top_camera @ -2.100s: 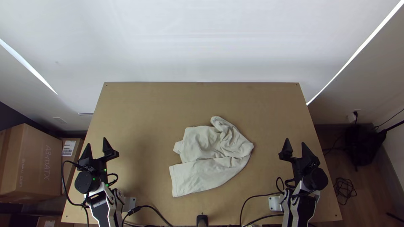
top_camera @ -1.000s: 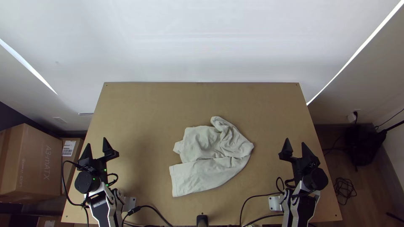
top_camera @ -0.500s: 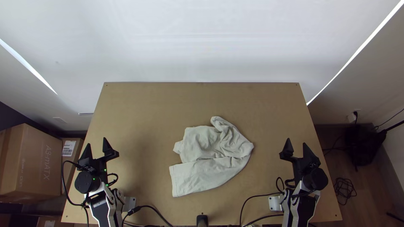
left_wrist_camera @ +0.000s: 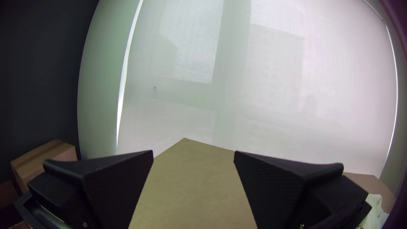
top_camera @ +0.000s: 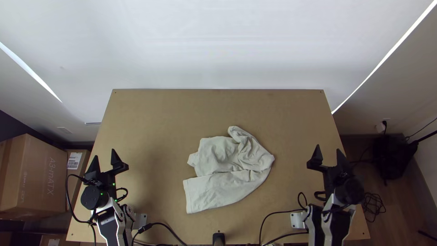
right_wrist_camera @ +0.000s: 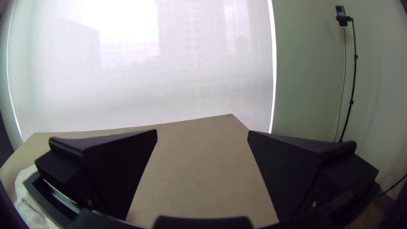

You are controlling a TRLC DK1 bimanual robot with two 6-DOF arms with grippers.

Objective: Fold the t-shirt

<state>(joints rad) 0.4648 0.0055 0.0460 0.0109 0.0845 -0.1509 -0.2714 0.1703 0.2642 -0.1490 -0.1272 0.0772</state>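
In the top view, my left gripper [top_camera: 104,156] stands open at the table's left side, well away from the cloth. My right gripper [top_camera: 327,154] is open too, near the right edge. Between them lies the whitish t-shirt [top_camera: 227,184], partly bunched, with a smooth flap toward the near edge and wrinkles at its right. In the left wrist view, the left gripper [left_wrist_camera: 193,153] has its fingers wide apart, and a bit of the shirt [left_wrist_camera: 374,212] shows. The right wrist view has the right gripper [right_wrist_camera: 202,132] with nothing between its fingers, beside part of the shirt [right_wrist_camera: 29,199].
Black cables [top_camera: 268,216] run along the near edge of the table [top_camera: 218,107], with a small black post [top_camera: 219,238] between the arms. Cardboard boxes [top_camera: 34,177] stand off the table's left side. Bare wood surrounds the shirt.
My right gripper has shifted slightly to the right and a little up the picture. The left arm and the shirt have kept their places.
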